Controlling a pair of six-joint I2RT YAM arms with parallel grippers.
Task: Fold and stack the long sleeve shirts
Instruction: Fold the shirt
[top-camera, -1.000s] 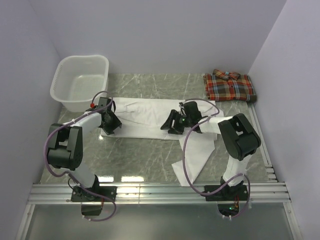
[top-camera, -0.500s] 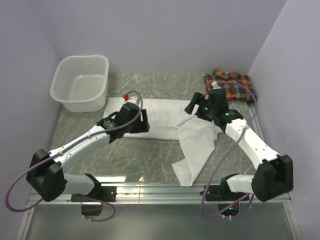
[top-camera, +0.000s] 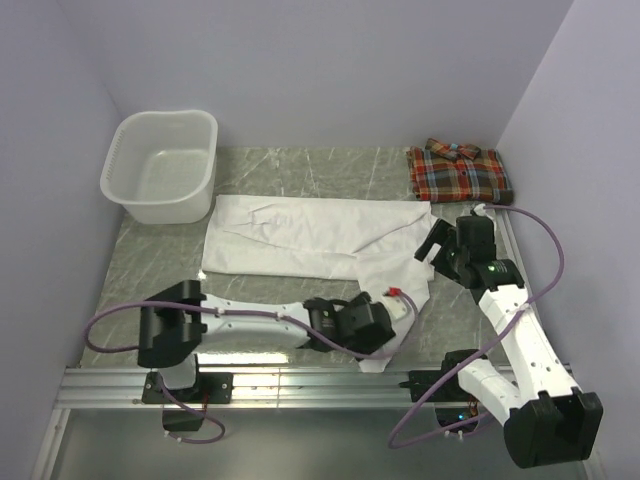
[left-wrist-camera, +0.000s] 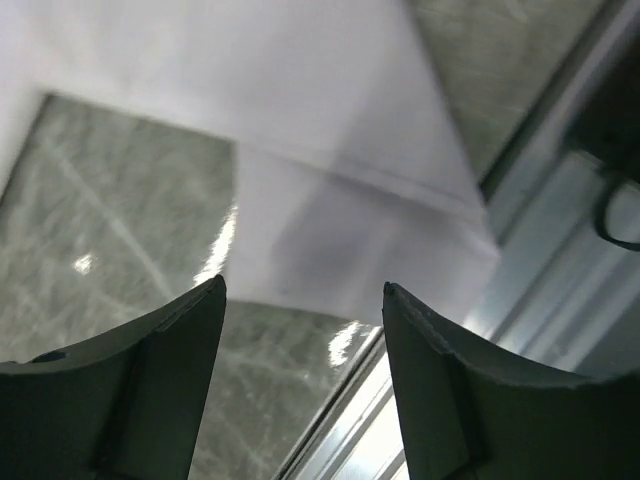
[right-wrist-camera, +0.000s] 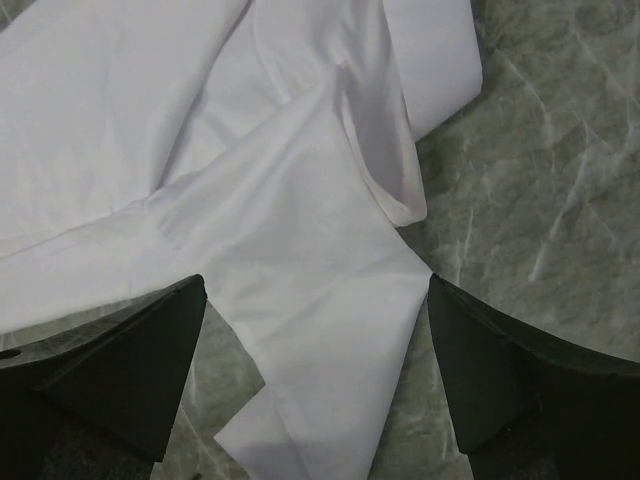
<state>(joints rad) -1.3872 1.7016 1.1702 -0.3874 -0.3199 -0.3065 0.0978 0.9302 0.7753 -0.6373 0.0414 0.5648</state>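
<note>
Sleeve end of white shirt (top-camera: 310, 235) half hidden under left gripper (left-wrist-camera: 305, 290) in top view; its fingertips hard to make out there. Left wrist view: jaws apart, nothing between them, cloth corner below, metal rail (left-wrist-camera: 540, 270) close by. Right gripper (right-wrist-camera: 316, 280) spread wide, empty, above crumpled sleeve fold. White shirt lies spread across middle of table (top-camera: 270, 295). Plaid shirt (top-camera: 458, 173) folded at far right corner. Laundry basket (top-camera: 160, 165) far left. Versus half second ago: left arm swung off shirt body to near edge; right arm pulled back rightward.

Green table (top-camera: 300, 165), white shirt (top-camera: 300, 235), plaid shirt (top-camera: 460, 175), basket (top-camera: 150, 205)
</note>
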